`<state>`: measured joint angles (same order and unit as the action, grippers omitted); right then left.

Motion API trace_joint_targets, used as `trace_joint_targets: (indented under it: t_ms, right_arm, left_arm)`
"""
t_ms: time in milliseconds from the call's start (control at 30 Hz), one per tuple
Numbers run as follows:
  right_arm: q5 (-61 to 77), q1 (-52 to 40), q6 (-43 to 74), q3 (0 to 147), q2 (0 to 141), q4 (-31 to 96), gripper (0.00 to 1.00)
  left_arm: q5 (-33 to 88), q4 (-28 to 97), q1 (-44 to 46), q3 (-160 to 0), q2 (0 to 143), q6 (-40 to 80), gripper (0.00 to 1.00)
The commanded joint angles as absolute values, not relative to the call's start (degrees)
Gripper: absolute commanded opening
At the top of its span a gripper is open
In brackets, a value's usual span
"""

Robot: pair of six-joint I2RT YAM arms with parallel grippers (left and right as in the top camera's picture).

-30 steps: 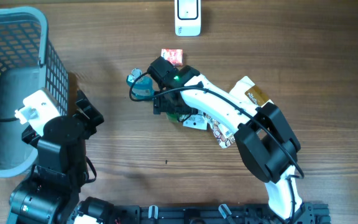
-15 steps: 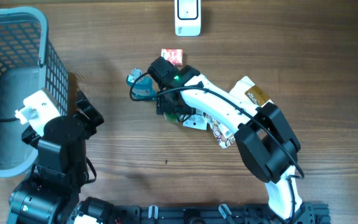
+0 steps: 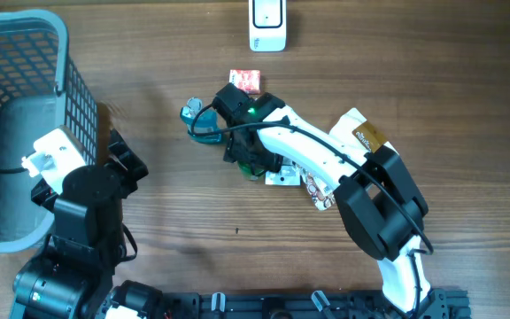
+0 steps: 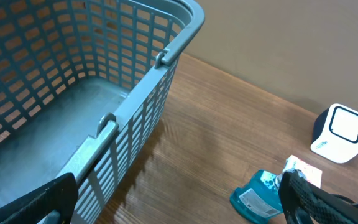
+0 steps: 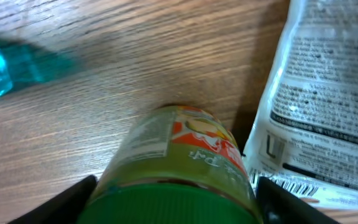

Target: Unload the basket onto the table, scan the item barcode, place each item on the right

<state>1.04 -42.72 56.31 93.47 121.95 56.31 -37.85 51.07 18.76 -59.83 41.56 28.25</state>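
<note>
here, the right gripper (image 5: 176,202) straddles the green-lidded can (image 5: 173,155) on the wooden table (image 3: 175,204).
its fingers flank the round plastic lid; whether they press it, i cannot tell. a crinkled printed pouch (image 5: 328,93) lies just beside the can, with bare grained wood on the other side towards a teal bottle (image 3: 197,120). the left gripper (image 4: 179,199) is spread wide beside the grey lattice basket (image 4: 166,59). a white scanner (image 3: 266,22) sits at the far edge.

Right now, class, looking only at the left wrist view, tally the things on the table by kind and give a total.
Basket: 1
Scanner: 1
Bottle: 1, the teal bottle
Packet: 1, the pale packet
Total: 4
</note>
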Motion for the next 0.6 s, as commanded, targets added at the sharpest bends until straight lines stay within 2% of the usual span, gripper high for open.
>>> trace_joint_targets:
  t_ms: [0, 67, 233, 567]
  right_arm:
    - [0.7, -42.8, 57.5, 93.1, 123.2, 56.1, 0.87]
    - [0.6, -42.8, 56.5, 93.1, 123.2, 56.2, 0.92]
    - [0.7, -42.8, 52.3, 93.1, 123.2, 56.1, 0.88]
    - [0.6, -42.8, 46.1, 93.1, 123.2, 56.3, 0.88]
  left_arm:
    - [-38.0, 51.2, 18.4, -59.8, 41.2, 29.2, 1.0]
    - [-38.0, 51.2, 18.4, -59.8, 41.2, 29.2, 1.0]
    - [-38.0, 51.2, 18.4, -59.8, 41.2, 29.2, 1.0]
    - [-38.0, 51.3, 18.4, -59.8, 41.2, 29.2, 1.0]
